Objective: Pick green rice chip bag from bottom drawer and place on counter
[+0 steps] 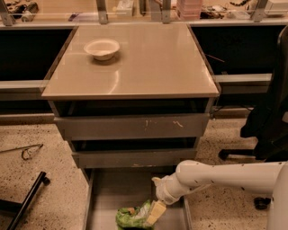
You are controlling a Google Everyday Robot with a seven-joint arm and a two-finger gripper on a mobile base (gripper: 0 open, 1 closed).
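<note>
The bottom drawer [110, 193] stands pulled out toward the camera below the front edge of the bench [153, 67], its flat grey floor mostly bare. The green rice chip bag [131, 218] lies on that floor at the near end of the drawer, roughly under the middle of the bench's front edge, crumpled and glossy, with part of it cut off by the lower edge of the view. The gripper [155, 212] is down inside the drawer at the bag's right side, its pale yellowish tip touching the bag; it is spread wide, not pinching the foil. The white arm [225, 177] reaches in from the right, crossing over the drawer's right wall. Above it, the middle drawer [135, 158] and the top drawer [130, 126] each sit slightly open, the top one with light scratches on its front. The bench is a smooth tan square, and a white bowl [102, 48] stands on it near the far left corner, well apart from the bag. On the speckled floor [40, 179] left of the cabinet lie a black bar [27, 197] and a thin wire loop [27, 152]; a black chair [270, 117] stands beyond the bench's right edge. Past the far edge runs a cluttered shelf [135, 11] with a glass rail.
</note>
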